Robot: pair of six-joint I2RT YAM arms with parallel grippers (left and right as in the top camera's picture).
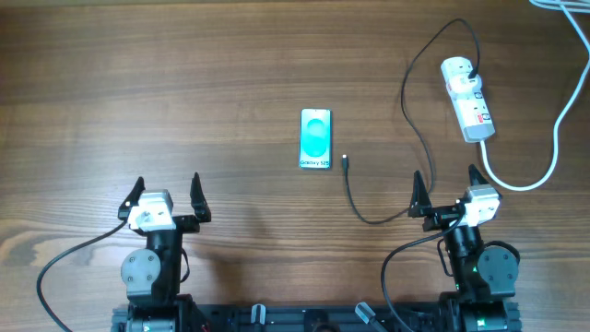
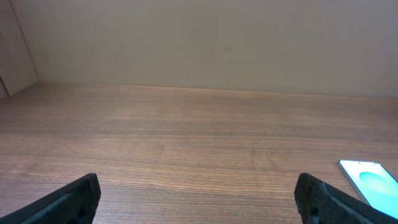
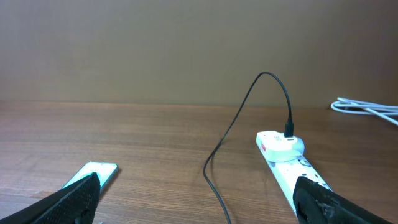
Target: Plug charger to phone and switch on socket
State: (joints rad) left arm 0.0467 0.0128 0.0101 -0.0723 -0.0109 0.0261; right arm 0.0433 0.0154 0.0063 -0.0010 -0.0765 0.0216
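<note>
Connector tip lies nearer the right arm; both grippers are spread and empty.
Overhead: one phone (image 1: pixel 315 139) at centre, long axis up-down; one charger (image 1: pixel 403 92), its connector tip (image 1: pixel 345 160) just right of the phone's lower end, up-left of the right gripper (image 1: pixel 445 177); one socket (image 1: pixel 467 111) upper right; left gripper (image 1: pixel 167 184) lower left. Left wrist: phone at lower right edge. Right wrist: phone lower left, socket lower right.

Matt wood-grain table (image 1: pixel 184 83) — glossy white plastic socket (image 1: pixel 467 111).
</note>
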